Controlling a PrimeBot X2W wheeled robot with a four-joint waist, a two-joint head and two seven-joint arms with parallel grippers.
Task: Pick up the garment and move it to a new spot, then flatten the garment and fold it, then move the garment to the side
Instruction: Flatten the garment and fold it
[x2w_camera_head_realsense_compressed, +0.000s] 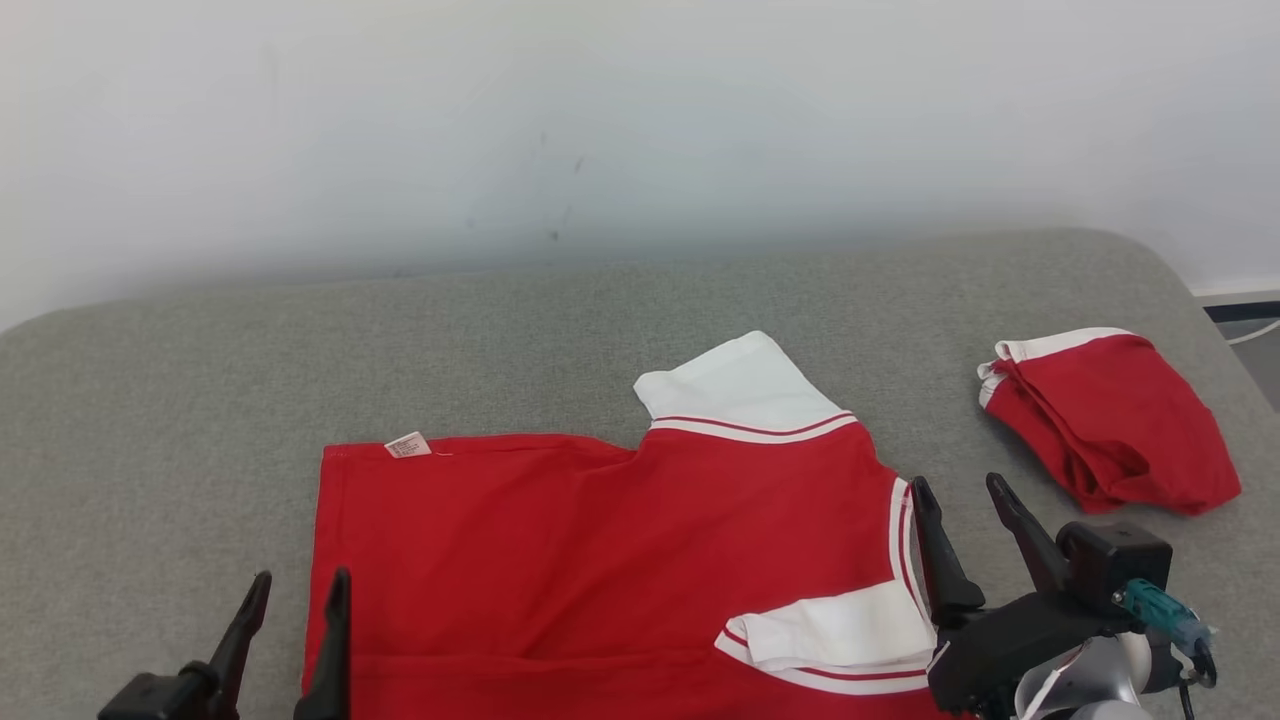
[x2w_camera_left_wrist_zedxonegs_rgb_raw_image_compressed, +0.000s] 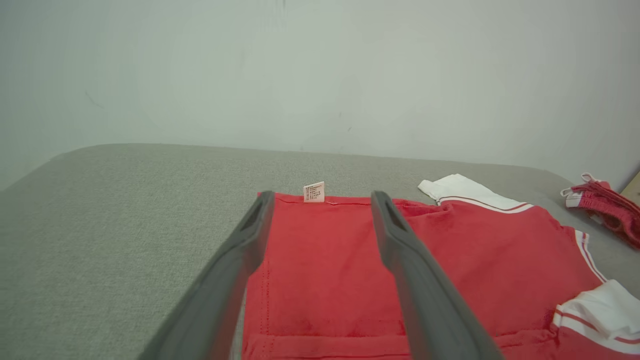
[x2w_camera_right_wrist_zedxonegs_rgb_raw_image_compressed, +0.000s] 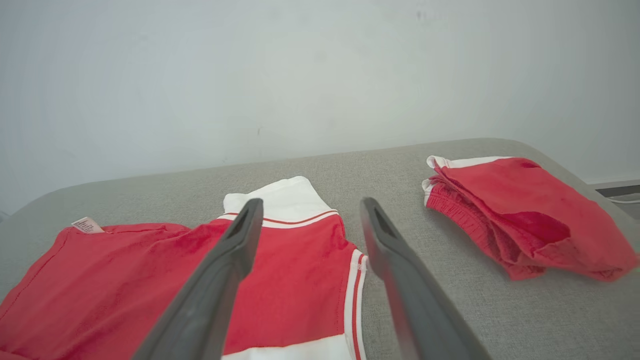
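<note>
Garment (x2w_camera_head_realsense_compressed: 600, 560): red, white-trimmed, lying mostly flat on grey surface (x2w_camera_head_realsense_compressed: 150, 400).
Left gripper (x2w_camera_head_realsense_compressed: 302, 578): I see it spread apart at the hem.
Right gripper (x2w_camera_head_realsense_compressed: 957, 482): spread apart, beside the sleeve edge.

Bare grey surface (x2w_camera_head_realsense_compressed: 150, 420) left of shirt (x2w_camera_head_realsense_compressed: 600, 540); folded red shorts (x2w_camera_head_realsense_compressed: 1110, 420) block right side; wall (x2w_camera_head_realsense_compressed: 600, 120) behind.

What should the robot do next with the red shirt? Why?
Probably lower the left gripper and right gripper to pinch the shirt at both ends for a fold: both jaws stand open and empty, one at each end, and it lies flat but wider than the folded red bundle.
</note>
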